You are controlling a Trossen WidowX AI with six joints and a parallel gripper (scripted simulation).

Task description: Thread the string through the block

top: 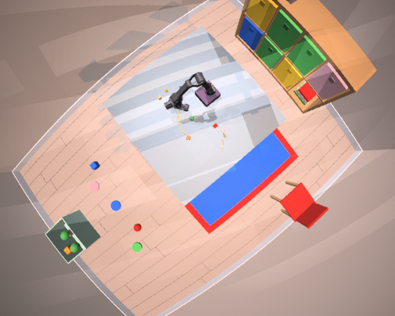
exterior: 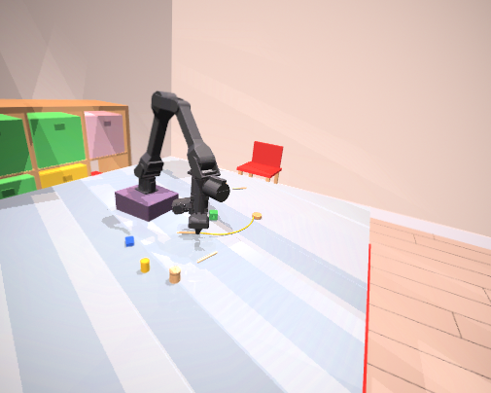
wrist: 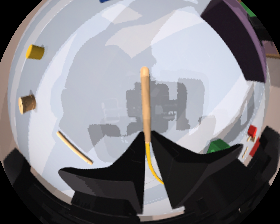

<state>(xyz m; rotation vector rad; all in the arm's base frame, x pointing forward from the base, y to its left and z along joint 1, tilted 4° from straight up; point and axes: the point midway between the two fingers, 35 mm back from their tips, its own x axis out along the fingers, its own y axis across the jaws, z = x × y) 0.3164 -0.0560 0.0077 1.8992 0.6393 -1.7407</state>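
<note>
My gripper [exterior: 197, 232] [wrist: 147, 135] is shut on the string-end end of the wooden stick [exterior: 185, 232] [wrist: 145, 100], low over the table. The stick points away from the fingers, about level. The yellow string [top: 179, 122] [exterior: 233, 232] [wrist: 151, 164] runs from it in a curve to the round wooden button [top: 188, 138] [exterior: 257, 216]. A small green block [top: 192, 118] [exterior: 213, 215] [wrist: 218, 146] stands near the string. A tan wooden piece [top: 159, 97] [exterior: 174, 275] [wrist: 27, 104] stands farther off. I cannot make out a hole in any piece.
A loose stick [exterior: 207, 257] [wrist: 75, 148] lies beside the gripper. A yellow cylinder [top: 166, 90] [exterior: 145, 266] [wrist: 35, 52] and a blue block [exterior: 129, 241] stand nearby. A red block [top: 215, 125] and loose sticks [top: 222, 144] lie beyond the green block. The purple base [top: 207, 95] carries the arm.
</note>
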